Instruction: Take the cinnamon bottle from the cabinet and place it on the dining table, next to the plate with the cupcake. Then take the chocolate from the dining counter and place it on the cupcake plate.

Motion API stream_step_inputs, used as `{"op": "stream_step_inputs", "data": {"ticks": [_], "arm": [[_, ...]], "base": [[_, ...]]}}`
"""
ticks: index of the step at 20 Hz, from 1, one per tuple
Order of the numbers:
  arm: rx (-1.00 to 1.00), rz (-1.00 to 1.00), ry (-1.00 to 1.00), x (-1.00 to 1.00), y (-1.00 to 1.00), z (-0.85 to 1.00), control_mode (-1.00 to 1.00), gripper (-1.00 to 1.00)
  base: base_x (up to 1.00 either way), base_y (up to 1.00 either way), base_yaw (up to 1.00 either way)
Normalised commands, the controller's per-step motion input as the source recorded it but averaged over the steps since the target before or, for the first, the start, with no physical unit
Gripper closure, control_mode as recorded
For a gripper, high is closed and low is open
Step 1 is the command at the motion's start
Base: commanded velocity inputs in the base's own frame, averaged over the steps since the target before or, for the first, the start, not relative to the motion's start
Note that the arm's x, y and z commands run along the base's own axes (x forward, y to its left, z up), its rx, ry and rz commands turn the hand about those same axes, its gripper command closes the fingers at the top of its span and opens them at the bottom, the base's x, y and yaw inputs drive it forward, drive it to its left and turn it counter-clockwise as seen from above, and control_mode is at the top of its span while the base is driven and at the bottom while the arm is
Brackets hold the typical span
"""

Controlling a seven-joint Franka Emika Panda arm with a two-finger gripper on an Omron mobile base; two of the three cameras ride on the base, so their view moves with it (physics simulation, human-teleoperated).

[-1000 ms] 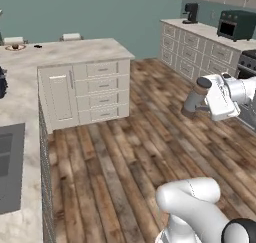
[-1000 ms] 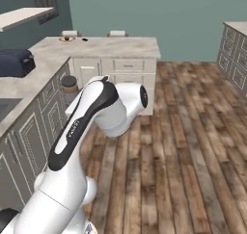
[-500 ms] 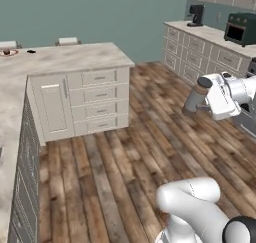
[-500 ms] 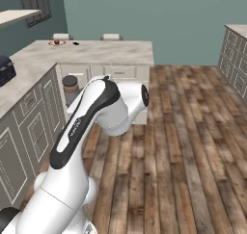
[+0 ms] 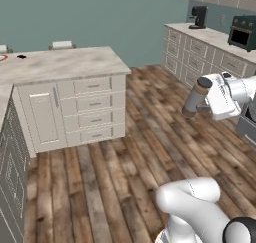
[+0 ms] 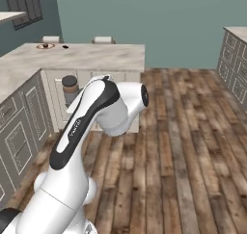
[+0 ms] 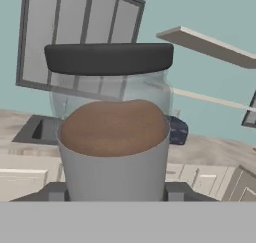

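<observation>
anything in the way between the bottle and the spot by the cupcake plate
Nothing visible does. The gripper holds the bottle out over open floor, and the countertop between it and the plate at the far corner lies bare; only a small dark item sits beside the plate.

Landmark: island drawer unit (image 5: 85, 112), cream-white, four stacked drawers beside one door, below marbled top.
- Wood plank floor (image 5: 150, 152), brown, spreads right of and in front of unit.
- Teal wall (image 5: 100, 12) behind unit.
- Two pale chair backs (image 6: 103, 39) just behind unit's far edge, side by side.
- Wall-side cabinet run (image 5: 210, 57) well right of unit; black coffee machine (image 5: 199, 17) and dark green toaster oven (image 5: 243, 33) on its bench top.
- Grey louvred window shutter (image 6: 24, 6) on wall, up and left of unit.
</observation>
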Motion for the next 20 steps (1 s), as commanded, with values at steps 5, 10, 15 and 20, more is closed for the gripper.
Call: {"op": "stream_step_inputs", "data": {"ticks": [5,10,15,20], "arm": [[0.00,0.00,0.00,0.00,0.00,0.00,1.00,1.00],[0.00,0.00,0.00,0.00,0.00,0.00,1.00,1.00],[0.00,0.00,0.00,0.00,0.00,0.00,1.00,1.00],[0.00,0.00,0.00,0.00,0.00,0.00,1.00,1.00]], "base": [[0.69,-0.42,0.00],[0.70,-0.42,0.00],[0.72,-0.40,0.00],[0.75,-0.38,0.01]]}}
